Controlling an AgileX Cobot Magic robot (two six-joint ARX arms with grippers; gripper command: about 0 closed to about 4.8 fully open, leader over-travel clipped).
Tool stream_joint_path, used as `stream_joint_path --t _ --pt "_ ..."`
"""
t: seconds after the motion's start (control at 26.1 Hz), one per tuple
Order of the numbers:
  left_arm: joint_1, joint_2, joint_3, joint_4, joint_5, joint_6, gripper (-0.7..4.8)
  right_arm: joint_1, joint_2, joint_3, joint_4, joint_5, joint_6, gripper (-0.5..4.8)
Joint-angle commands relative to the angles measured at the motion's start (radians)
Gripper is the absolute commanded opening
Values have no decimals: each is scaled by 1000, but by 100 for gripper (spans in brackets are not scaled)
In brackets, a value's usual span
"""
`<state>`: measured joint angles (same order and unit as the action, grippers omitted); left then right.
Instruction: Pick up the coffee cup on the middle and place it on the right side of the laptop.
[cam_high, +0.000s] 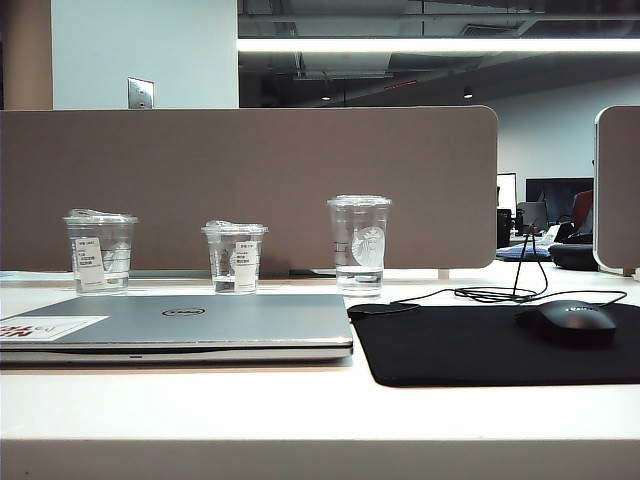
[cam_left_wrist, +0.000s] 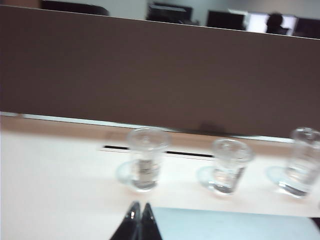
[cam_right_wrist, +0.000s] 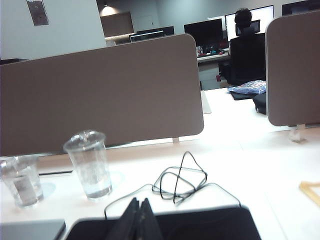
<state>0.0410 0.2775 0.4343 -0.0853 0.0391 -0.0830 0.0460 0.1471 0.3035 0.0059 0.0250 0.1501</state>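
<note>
The coffee cup (cam_high: 234, 257) is the middle of three clear cups behind the laptop (cam_high: 190, 320). It is short, lidded and carries a white sticker. It also shows in the left wrist view as the coffee cup (cam_left_wrist: 229, 165) and at the edge of the right wrist view as the coffee cup (cam_right_wrist: 22, 180). The silver laptop (cam_left_wrist: 235, 225) lies closed. My left gripper (cam_left_wrist: 140, 207) is shut and empty, held high over the table, well short of the cups. My right gripper (cam_right_wrist: 139, 202) is shut and empty above the black mat. Neither arm shows in the exterior view.
A similar stickered cup (cam_high: 100, 250) stands at the left and a taller cup (cam_high: 359, 245) at the right. A black mouse pad (cam_high: 480, 350) with a mouse (cam_high: 568, 322) and coiled cable (cam_high: 500, 293) lies right of the laptop. A brown partition (cam_high: 250, 180) backs the desk.
</note>
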Motion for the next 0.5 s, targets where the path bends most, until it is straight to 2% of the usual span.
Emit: stream_joint_path --t 0.04,0.11,0.23,0.5 --pt "1 139 122 -10 121 -4 -6 1 115 133 -26 -32 -31 -6" --pt "1 203 173 -11 149 -3 -6 1 205 214 -42 -73 -77 -6" --pt "-17 278 231 -10 141 5 -6 1 336 330 -80 -116 -133 -6" --pt "-81 437 292 -11 143 30 -6 2 608 592 -306 -166 -141 -5"
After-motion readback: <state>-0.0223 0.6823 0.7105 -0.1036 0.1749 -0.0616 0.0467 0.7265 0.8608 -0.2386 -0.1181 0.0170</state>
